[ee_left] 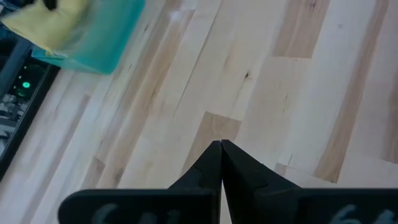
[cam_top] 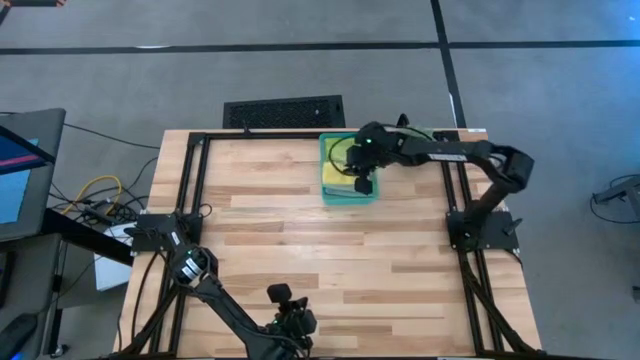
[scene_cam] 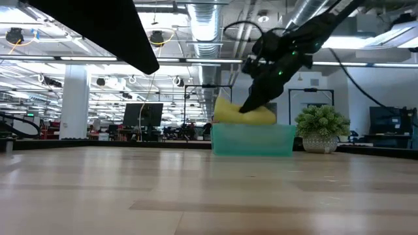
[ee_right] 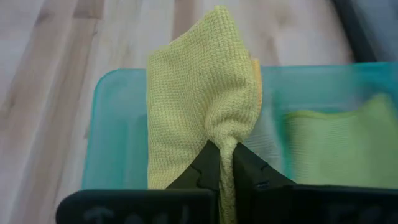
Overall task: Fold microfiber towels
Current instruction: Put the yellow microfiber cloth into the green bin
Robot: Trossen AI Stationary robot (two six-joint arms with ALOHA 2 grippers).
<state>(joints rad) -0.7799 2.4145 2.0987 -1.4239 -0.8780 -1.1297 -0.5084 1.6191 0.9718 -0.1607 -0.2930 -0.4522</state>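
Note:
A translucent teal bin (cam_top: 323, 160) stands on the table at the middle of the far edge. A yellow towel (ee_right: 199, 93) is in it, rising above the rim (scene_cam: 245, 114). My right gripper (ee_right: 225, 149) hangs over the bin (cam_top: 362, 185), shut on that towel. A green towel (ee_right: 336, 146) lies inside the bin beside it. My left gripper (ee_left: 221, 144) is shut with nothing in it, above bare wood near the table's front edge (cam_top: 290, 318). My right gripper pinches a bunched fold of the yellow towel (ee_right: 219, 134) between its two fingertips, at the towel's edge nearest the gripper. The fingers slant down from the table's far right. The towel stretches away from the fingers over the bin, its lower part inside the bin wall (ee_right: 115, 137).
A small spiky green plant (scene_cam: 321, 127) stands just right of the bin. A black frame (cam_top: 195, 180) runs along the table's left, far and right sides. Bare wooden tabletop (cam_top: 330, 250) spreads between the bin and the front edge.

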